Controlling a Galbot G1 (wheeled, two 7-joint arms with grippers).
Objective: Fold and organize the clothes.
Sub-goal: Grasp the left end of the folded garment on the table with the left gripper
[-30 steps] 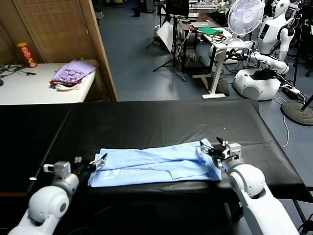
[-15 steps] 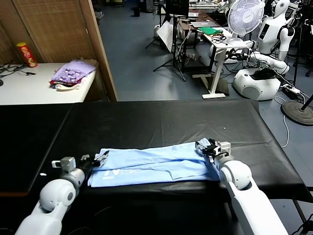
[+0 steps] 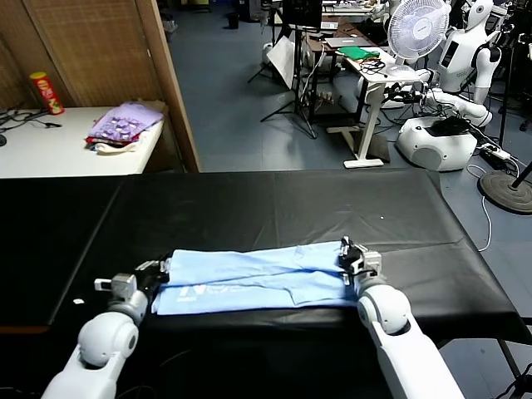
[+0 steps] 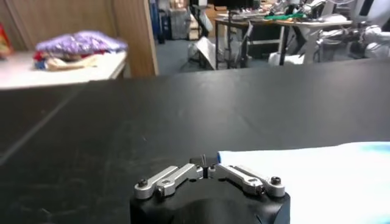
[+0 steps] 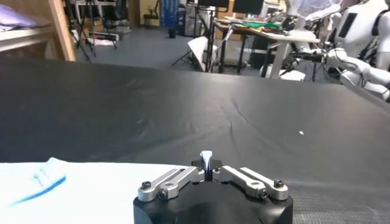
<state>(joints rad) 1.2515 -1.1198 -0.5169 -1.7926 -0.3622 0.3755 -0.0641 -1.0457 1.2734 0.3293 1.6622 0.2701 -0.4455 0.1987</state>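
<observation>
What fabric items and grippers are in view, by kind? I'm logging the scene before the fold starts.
Light-blue T-shirt, flat on the black table: 1
Purple pile of clothes on the white side table: 1
Grippers, left gripper and right gripper, each shut on a T-shirt end: 2
Total: 4

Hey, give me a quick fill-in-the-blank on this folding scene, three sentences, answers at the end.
1. The T-shirt lies on a ____ table.
2. The left gripper and the right gripper are both ____ on the T-shirt, one at each end.
3. The purple pile sits on a ____ table, off the robot's left.

Missing words: black; shut; white
</observation>
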